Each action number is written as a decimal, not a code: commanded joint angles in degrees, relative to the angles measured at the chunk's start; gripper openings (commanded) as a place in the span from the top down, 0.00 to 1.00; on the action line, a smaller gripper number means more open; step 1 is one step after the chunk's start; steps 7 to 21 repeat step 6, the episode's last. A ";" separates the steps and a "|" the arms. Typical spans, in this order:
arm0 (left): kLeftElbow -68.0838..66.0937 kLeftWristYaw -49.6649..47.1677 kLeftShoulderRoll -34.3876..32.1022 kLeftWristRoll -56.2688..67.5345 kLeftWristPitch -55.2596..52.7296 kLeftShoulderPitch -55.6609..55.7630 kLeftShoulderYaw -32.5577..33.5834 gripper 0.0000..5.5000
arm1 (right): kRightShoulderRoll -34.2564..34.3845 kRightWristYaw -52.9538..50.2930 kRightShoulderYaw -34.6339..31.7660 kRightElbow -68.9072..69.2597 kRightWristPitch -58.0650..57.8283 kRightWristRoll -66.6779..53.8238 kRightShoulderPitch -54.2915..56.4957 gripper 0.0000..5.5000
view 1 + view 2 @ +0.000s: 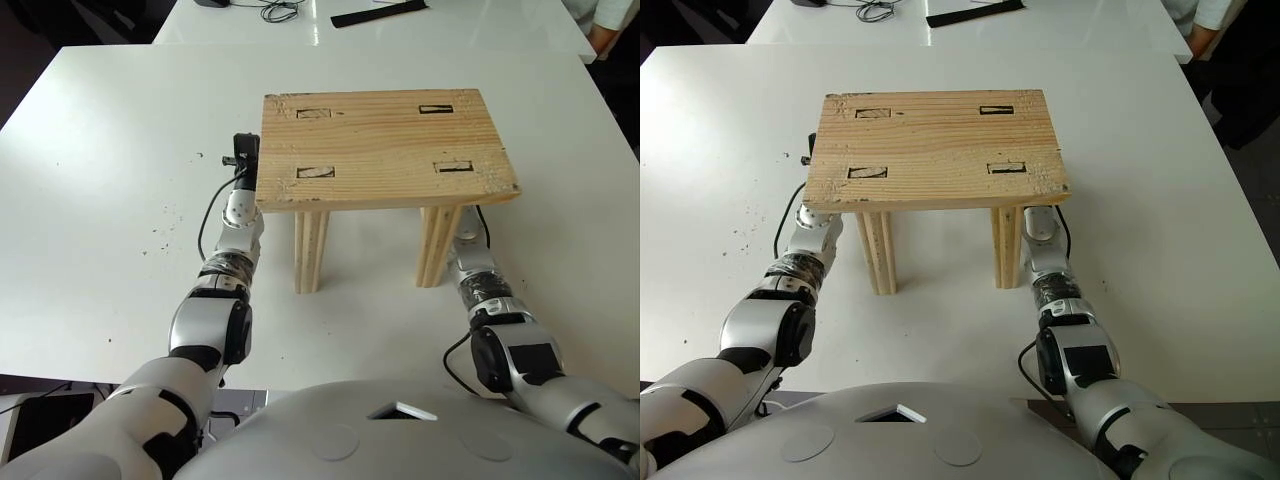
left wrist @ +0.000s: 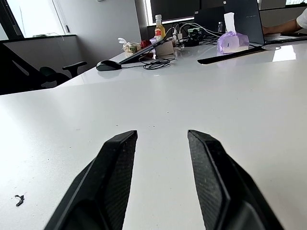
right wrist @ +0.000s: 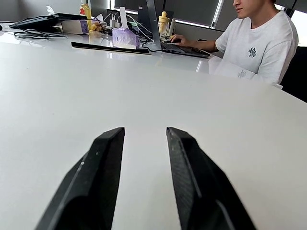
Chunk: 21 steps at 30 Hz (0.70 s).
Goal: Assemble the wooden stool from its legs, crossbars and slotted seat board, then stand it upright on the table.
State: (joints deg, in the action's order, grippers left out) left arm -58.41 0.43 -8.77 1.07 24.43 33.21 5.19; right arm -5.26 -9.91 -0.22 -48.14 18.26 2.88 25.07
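Wooden stool (image 1: 385, 145): assembled and standing upright near the middle of the white table (image 1: 120, 200), seat uppermost.
Seat board (image 1: 935, 140): pale planks lying level on top, with four dark rectangular slots, one near each corner (image 1: 315, 172).
Legs: the front left leg (image 1: 310, 250) and front right leg (image 1: 438, 245) stand on the tabletop; the rear legs are hidden under the seat.
Left gripper (image 2: 162, 135): both black fingers spread apart, nothing between them, low over bare tabletop.
Left arm (image 1: 232, 240): stretched forward along the stool's left side, its wrist at the seat board's left edge; contact with the wood cannot be judged.
Right gripper (image 3: 144, 130): fingers likewise spread, holding nothing, low over the table.
Right arm (image 1: 1045, 255): runs under the seat's front right corner, just beside the front right leg.
Tabletop marks: small dark specks (image 1: 165, 215) scattered left of the stool.
Behind: a second white table carrying cables, a computer mouse (image 2: 109, 65), a long black strip (image 1: 378, 13) and a purple tissue pack (image 2: 232, 40).
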 commanded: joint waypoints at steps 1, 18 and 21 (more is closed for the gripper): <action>-1.00 1.98 -2.10 1.34 -1.53 2.16 1.80 0.65 | 1.58 -2.62 0.89 -2.39 -0.70 2.38 -0.03 0.71; -2.39 2.64 -3.90 1.03 -1.55 3.14 3.15 0.65 | 2.78 -0.90 1.39 -3.64 0.23 2.45 0.00 0.71; -2.39 2.64 -3.90 1.03 -1.55 3.14 3.15 0.65 | 2.78 -0.90 1.39 -3.64 0.23 2.45 0.00 0.71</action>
